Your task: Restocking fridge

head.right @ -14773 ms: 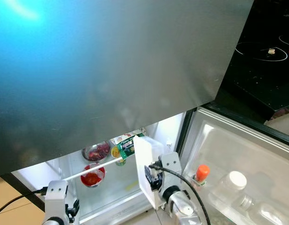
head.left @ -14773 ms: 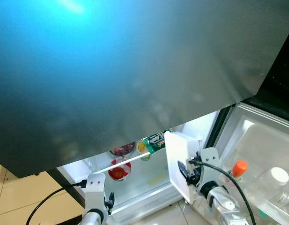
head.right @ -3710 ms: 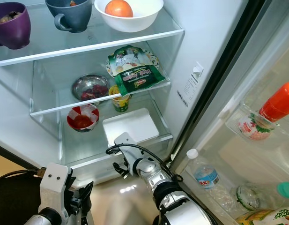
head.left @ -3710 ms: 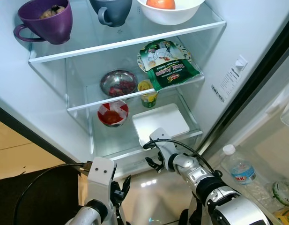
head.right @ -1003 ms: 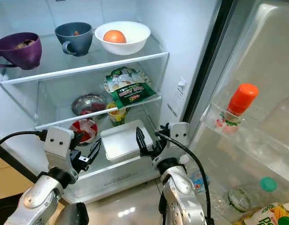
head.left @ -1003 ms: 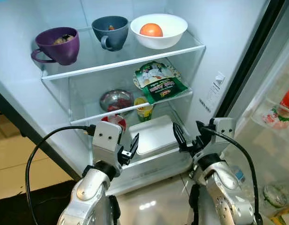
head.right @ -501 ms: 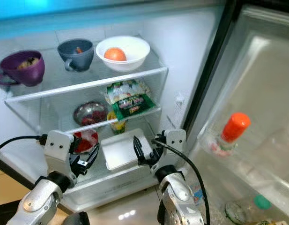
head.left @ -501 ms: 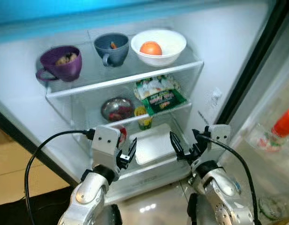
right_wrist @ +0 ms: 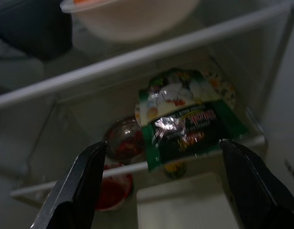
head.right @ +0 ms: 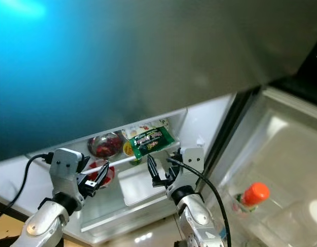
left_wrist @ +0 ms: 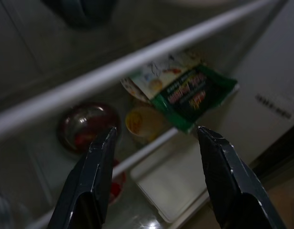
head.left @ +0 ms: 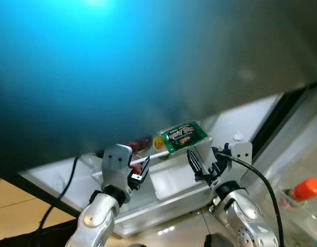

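While both claws, left claw (head.left: 139, 174) and right claw (head.left: 198, 163), gape empty, one green packet (head.left: 185, 136) and one white tray (head.left: 173, 181) sit shelved.

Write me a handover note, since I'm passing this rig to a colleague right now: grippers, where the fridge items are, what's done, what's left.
Left gripper open, empty, raised before the fridge. Right gripper open, empty, alongside it.
White tray lies on the bottom shelf. Green packet sits on the middle shelf with the metal bowl; yellow cup and red cup are below.
Orange-capped bottle is in the door.
Done: tray placed.
Left: cannot tell.
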{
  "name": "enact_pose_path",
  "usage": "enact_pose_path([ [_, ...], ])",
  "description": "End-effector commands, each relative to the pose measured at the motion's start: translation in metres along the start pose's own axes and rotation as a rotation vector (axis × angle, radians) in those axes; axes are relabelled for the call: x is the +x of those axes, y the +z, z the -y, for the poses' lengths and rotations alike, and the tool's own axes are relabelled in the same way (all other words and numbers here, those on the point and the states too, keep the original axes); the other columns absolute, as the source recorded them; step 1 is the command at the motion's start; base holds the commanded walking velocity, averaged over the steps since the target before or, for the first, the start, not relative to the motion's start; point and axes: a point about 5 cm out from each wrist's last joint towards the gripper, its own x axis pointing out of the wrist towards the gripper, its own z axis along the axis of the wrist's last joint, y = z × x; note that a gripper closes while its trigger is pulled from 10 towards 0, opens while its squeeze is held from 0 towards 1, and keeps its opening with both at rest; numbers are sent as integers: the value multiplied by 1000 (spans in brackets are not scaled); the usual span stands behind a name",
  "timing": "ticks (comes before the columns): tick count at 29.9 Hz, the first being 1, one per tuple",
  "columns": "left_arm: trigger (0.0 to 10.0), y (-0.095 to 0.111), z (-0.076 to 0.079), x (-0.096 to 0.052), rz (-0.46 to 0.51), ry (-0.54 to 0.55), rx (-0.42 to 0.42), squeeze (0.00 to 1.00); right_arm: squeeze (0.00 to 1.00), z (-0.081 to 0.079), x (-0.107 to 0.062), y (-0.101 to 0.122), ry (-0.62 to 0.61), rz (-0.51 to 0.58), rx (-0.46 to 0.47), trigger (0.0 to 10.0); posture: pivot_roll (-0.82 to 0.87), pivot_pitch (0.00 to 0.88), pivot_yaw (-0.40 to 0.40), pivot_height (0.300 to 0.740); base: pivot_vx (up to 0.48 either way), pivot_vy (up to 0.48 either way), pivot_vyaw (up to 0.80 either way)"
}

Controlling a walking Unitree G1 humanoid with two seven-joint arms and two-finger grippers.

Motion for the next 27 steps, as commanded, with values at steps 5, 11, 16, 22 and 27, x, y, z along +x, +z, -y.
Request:
enact_pose_path([
  [5,10000,-8,1,-2,-25,-3,0,0,0,0,-3,-8,-3,-28,0,10000,-15,191,31,710,0,0,0],
  [11,10000,-9,1,-2,-29,-7,2,0,0,2,-4,-10,-14,-34,-3,10000,-16,190,34,734,0,0,0],
  [16,10000,-11,1,-2,-32,-9,5,0,0,2,-5,-12,-19,-39,-3,10000,-16,188,34,740,0,0,0],
  [22,10000,-12,1,-1,-35,-12,5,0,0,4,-5,-17,-28,-70,-14,10000,-15,186,34,740,0,0,0],
  [27,10000,-16,1,-2,-53,-10,-1,0,0,2,-8,-25,-2,-100,-20,10000,-17,187,35,740,0,0,0],
])
